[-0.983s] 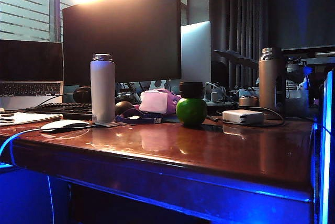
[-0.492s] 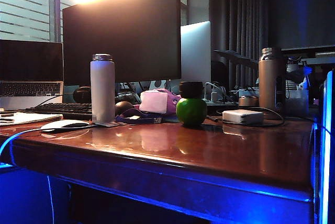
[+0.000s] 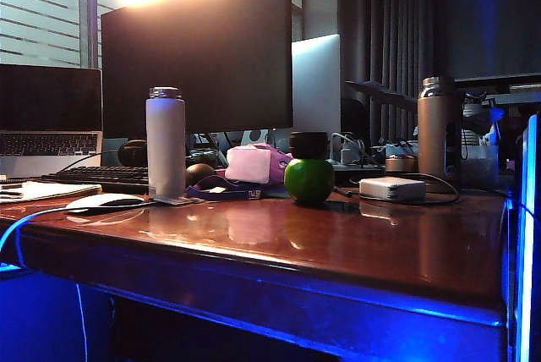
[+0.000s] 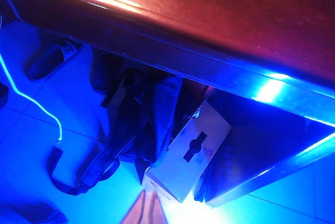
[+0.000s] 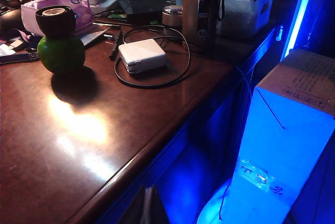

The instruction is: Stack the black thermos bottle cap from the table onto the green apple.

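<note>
Cap (image 3: 308, 144) sits upright on apple (image 3: 309, 179), mid-bench (image 3: 355, 244); stacking appears complete. Cap judged light, rigid, smooth; best taken across its side wall. Apple round, liable to roll.

Right gripper (image 5: 148, 203), off the bench's front edge: fingers closed, empty. Left gripper (image 4: 144, 211), below the bench edge: fingers closed, empty.
</note>
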Controlling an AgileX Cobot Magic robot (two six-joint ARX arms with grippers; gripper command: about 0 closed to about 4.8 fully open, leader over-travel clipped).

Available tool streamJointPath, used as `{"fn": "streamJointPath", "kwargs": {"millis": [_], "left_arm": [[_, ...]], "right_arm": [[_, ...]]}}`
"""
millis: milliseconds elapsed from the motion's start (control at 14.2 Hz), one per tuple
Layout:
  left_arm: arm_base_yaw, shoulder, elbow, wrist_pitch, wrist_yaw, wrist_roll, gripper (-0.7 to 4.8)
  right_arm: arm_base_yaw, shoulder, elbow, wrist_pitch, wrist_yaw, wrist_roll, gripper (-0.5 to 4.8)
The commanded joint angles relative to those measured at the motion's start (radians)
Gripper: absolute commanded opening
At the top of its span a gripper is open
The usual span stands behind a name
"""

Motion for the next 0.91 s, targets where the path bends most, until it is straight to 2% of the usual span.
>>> {"fn": "streamJointPath", "kwargs": {"millis": [70,421,702,913], "left_arm": [[-0.002,-0.003,0.001,0.013,0.006,0.0,-0.03],[0.0,-0.148,0.002,0.006,-0.011,0.001,-0.03],[0.099,-0.236,0.002,0.005,-0.006,0.001,-0.03],[0.112,-0.273,0.002,0.016,-0.009,0.001,-0.03]], "right_arm": [[0.0,0.0,0.005,0.012,-0.002,0.004,-0.05],[0.0,0.0,0.005,0.008,-0.005,0.004,-0.05],[0.0,0.0,0.005,0.009,-0.005,0.004,-0.05],[0.0,-0.002,0.005,0.008,-0.005,0.004,-0.05]]}}
